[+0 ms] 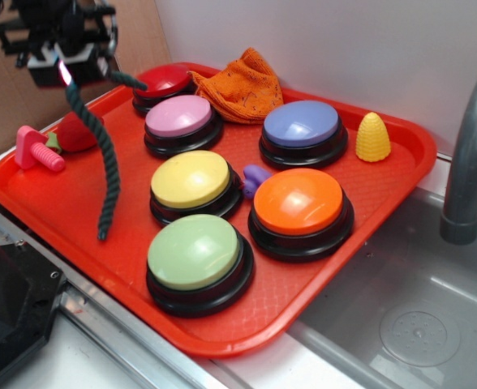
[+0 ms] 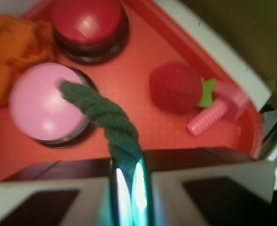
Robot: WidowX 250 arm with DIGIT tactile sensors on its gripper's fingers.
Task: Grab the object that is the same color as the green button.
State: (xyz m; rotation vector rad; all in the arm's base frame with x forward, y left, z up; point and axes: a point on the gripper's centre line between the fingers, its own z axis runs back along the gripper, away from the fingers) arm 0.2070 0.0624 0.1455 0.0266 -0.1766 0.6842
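Overhead, the gripper point(image 1: 64, 71) hung above the back left corner of the red tray point(image 1: 401, 182), its jaws pinched on the dark green cord point(image 1: 105, 166). In the wrist view the cord point(image 2: 108, 117) ran up between the two fingers point(image 2: 122, 193), clamped there, with one short end reaching out over the pink button point(image 2: 42, 101). In the exterior view the long part of the cord drooped down from the gripper in a loose curve, and its lower end lay close to the tray floor, just left of the yellow button point(image 1: 191, 180); whether that tip touched the tray could not be told. The green button point(image 1: 194, 253) sat at the front of the tray, apart from the cord. An orange button point(image 1: 299, 203) and a purple-blue button point(image 1: 302, 126) stood to the right, and a red button point(image 1: 164, 81) at the back beside an orange cloth point(image 1: 242, 85). A red strawberry toy point(image 1: 76, 134) and a pink bolt point(image 1: 37, 150) lay near the left rim, below the gripper. A yellow corn toy point(image 1: 373, 138) stood near the right rim, and a small purple piece point(image 1: 255, 177) lay between the yellow and orange buttons.
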